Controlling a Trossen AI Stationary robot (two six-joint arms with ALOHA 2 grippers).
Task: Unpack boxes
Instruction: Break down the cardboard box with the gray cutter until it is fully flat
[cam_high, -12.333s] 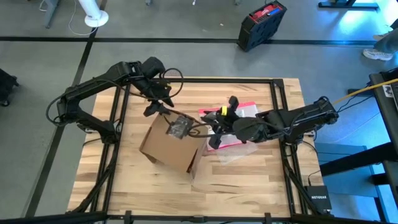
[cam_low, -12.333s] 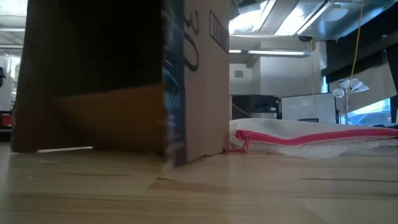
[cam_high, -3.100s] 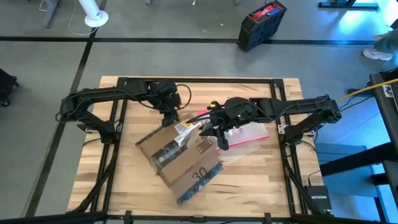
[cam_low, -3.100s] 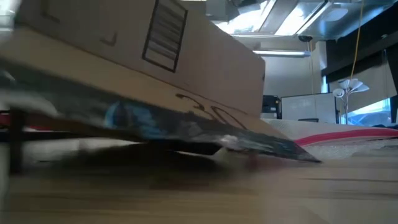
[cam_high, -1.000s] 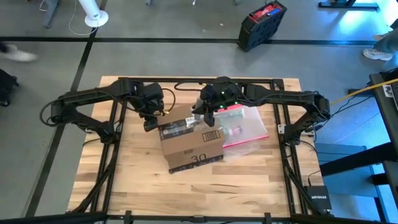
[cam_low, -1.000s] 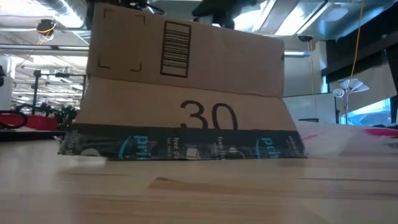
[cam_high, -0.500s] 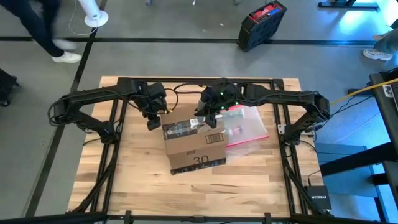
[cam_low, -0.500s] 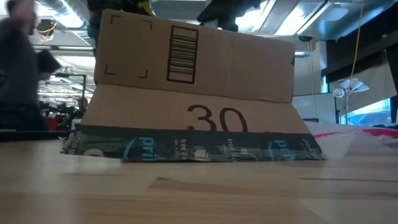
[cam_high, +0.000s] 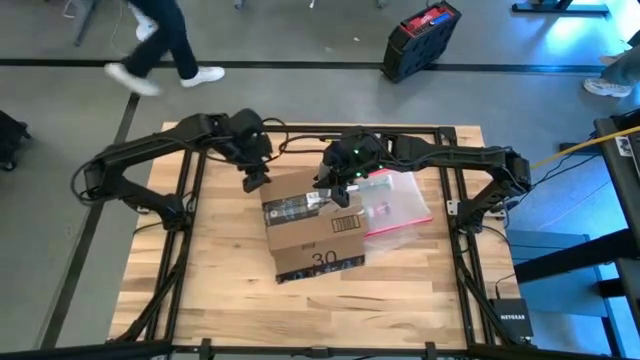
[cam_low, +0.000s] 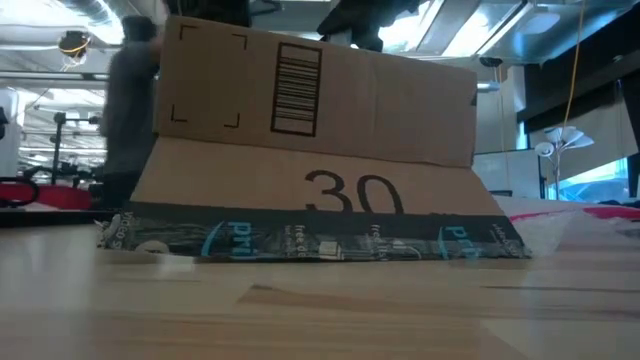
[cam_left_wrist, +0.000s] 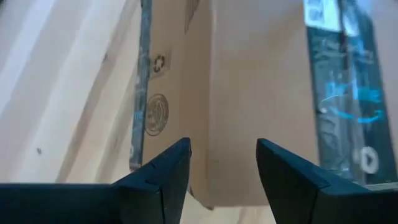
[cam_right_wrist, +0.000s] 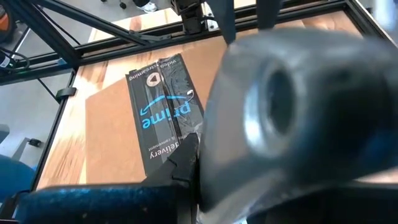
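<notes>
The brown cardboard box (cam_high: 315, 228) lies flat on the table's middle, with "30" and a barcode on the side facing the low view (cam_low: 315, 130). A black printed tape strip (cam_high: 295, 205) crosses its top. My left gripper (cam_high: 255, 183) hovers open just beyond the box's far-left corner. In its wrist view the fingers (cam_left_wrist: 168, 171) stand apart above the cardboard (cam_left_wrist: 249, 74). My right gripper (cam_high: 335, 190) sits over the box top at the tape strip's (cam_right_wrist: 161, 112) right end. A blurred dark part fills its wrist view and hides the fingertips.
A clear plastic pouch with a pink-red edge (cam_high: 400, 205) lies on the table against the box's right side. A black and red case (cam_high: 420, 40) stands on the floor beyond the far edge. A person (cam_high: 165, 40) walks past the far-left corner. Bare wood lies near the front edge.
My left gripper has come down and drawn back toward the far edge, off the box's far-left corner. The box has moved to the table's middle and turned so its "30" side faces the low view. A person has walked across the floor beyond the far-left corner.
</notes>
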